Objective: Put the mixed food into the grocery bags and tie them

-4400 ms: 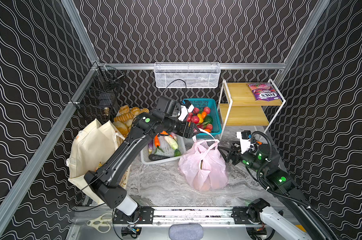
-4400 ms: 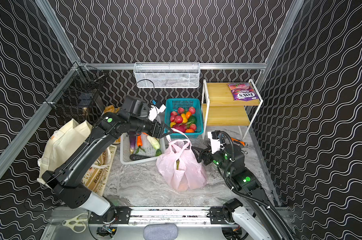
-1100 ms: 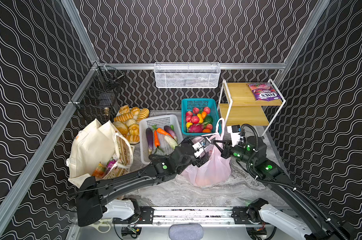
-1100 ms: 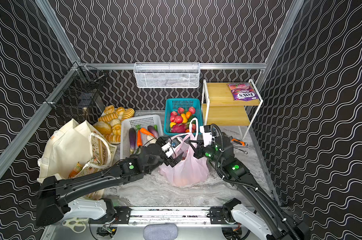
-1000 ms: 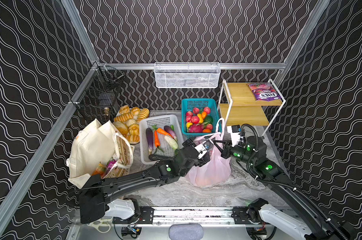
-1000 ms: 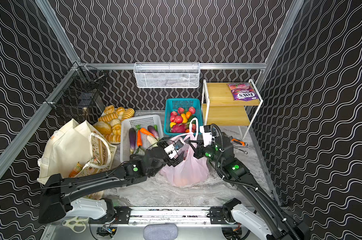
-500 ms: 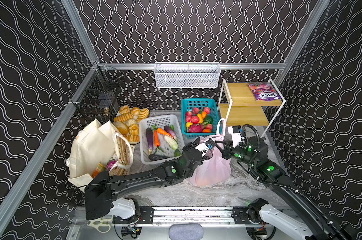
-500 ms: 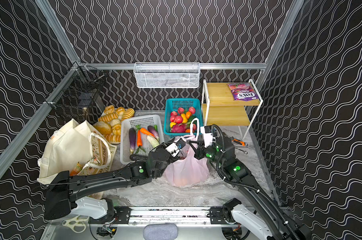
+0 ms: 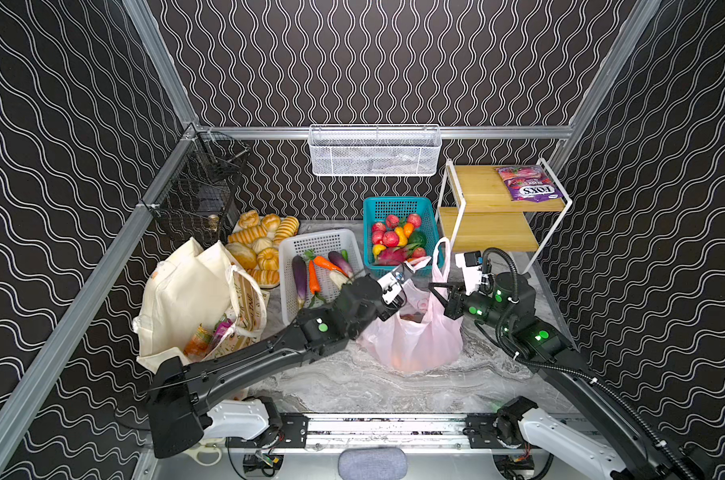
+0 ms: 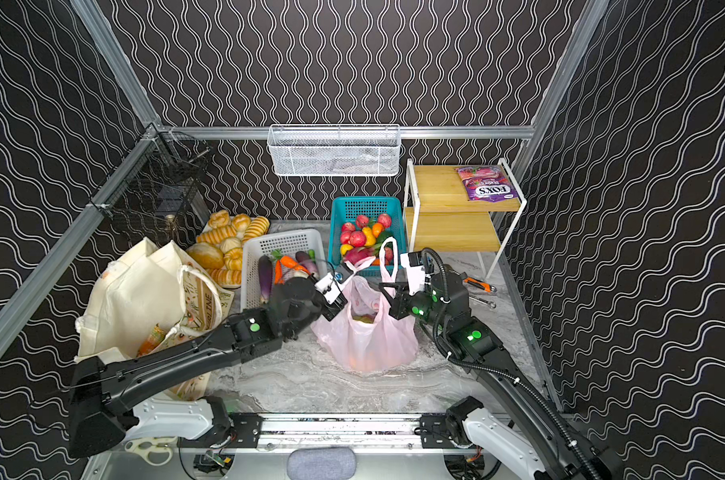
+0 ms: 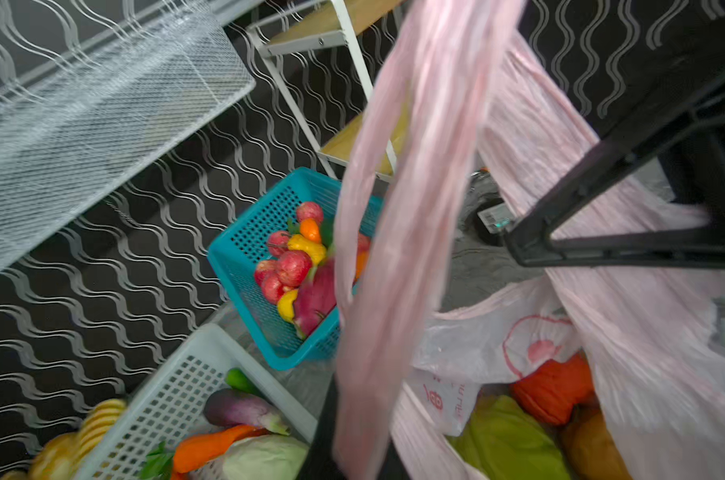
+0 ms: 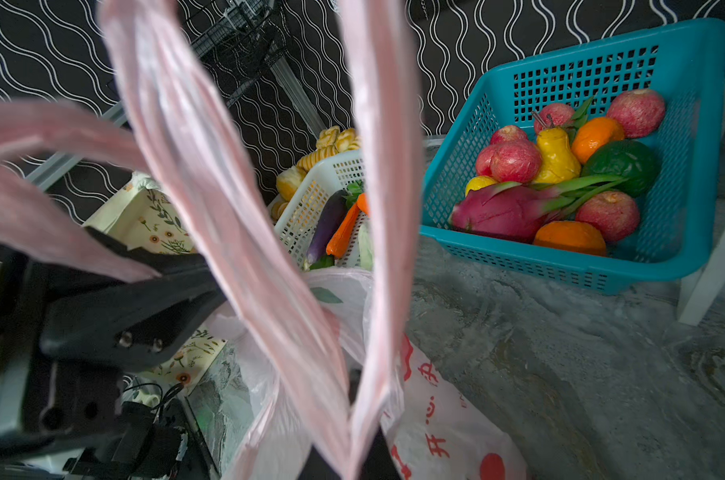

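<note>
The pink plastic bag [image 9: 410, 340] [image 10: 369, 336] stands mid-table with its mouth open. My left gripper [image 9: 411, 268] [image 10: 349, 268] [image 11: 354, 451] is shut on the bag's left handle [image 11: 394, 232]. My right gripper [image 9: 434, 287] [image 10: 384, 287] [image 12: 352, 459] is shut on the right handle loop [image 9: 441, 255] [image 12: 227, 208], which stands upright. Inside the bag I see a round orange vegetable [image 11: 554, 386], a green cabbage [image 11: 506, 442] and a brown potato [image 11: 591, 451]. The cream canvas tote [image 9: 186, 297] [image 10: 136, 299] slumps at the left with an orange candy bag [image 9: 197, 340] and a purple pouch [image 9: 223, 328] in its mouth.
Behind the bag stand a white basket [image 9: 323, 243] of vegetables and a teal basket [image 9: 394, 205] of fruit. Bread rolls [image 9: 261, 237] lie at the back left. A wooden shelf [image 9: 485, 199] at the back right carries a purple FOX'S bag [image 9: 527, 189]. Tools [image 10: 479, 286] lie near it.
My left gripper has come down a little and closed on the pink bag's left handle. The right gripper has closed on the right handle, nearly still.
</note>
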